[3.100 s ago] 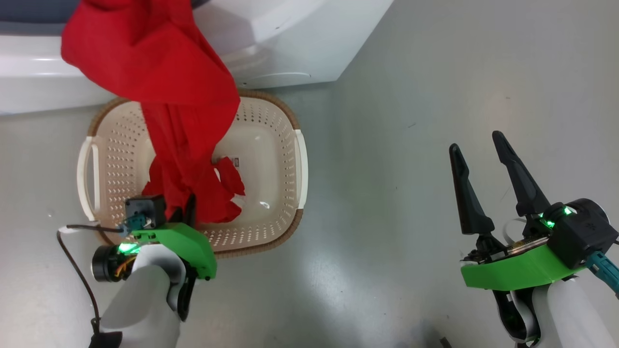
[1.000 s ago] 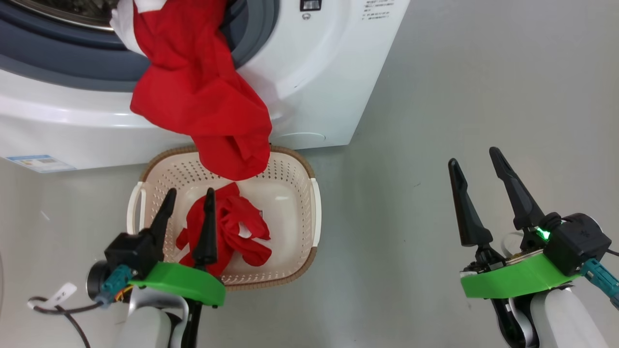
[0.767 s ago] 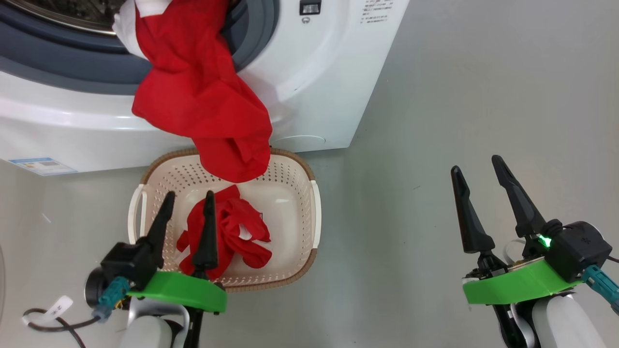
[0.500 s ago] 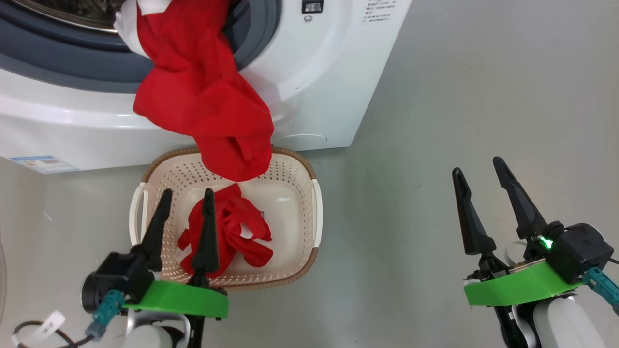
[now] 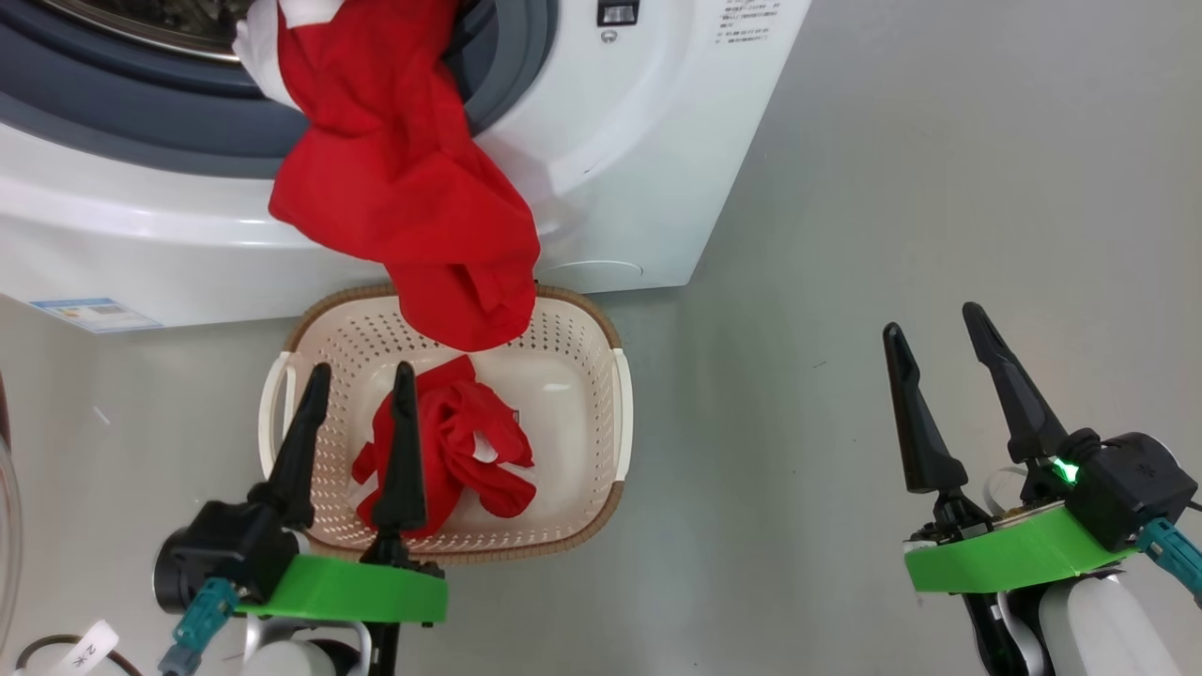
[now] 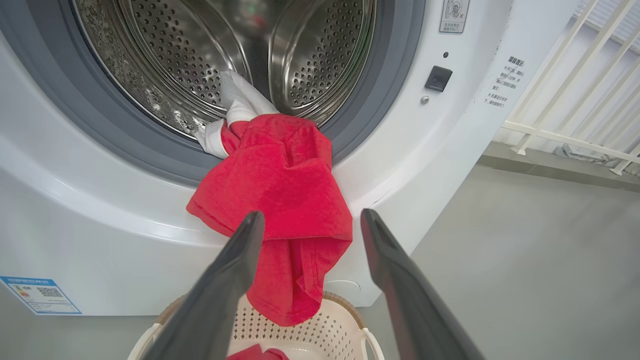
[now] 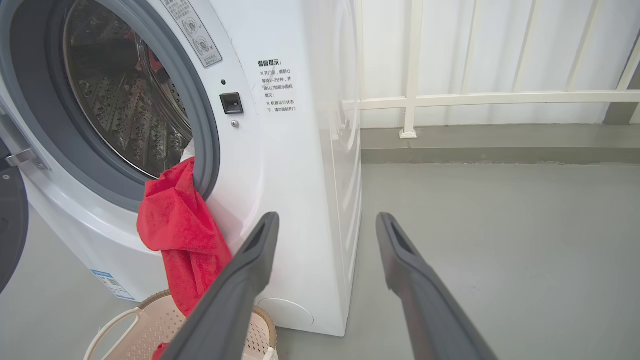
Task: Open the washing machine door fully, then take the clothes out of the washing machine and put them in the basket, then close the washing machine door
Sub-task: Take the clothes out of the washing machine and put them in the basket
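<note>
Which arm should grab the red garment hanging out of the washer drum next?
Left, probably. The left fingers, open, sit over the basket with the hanging clothes straight ahead of them; the right fingers, also open, stand well off to the side.

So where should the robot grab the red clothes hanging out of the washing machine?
Probably the red garment's bunched middle, just below the gasket, approached from the front with the open left gripper: there it hangs loose off the washing machine's front, above the basket.
</note>
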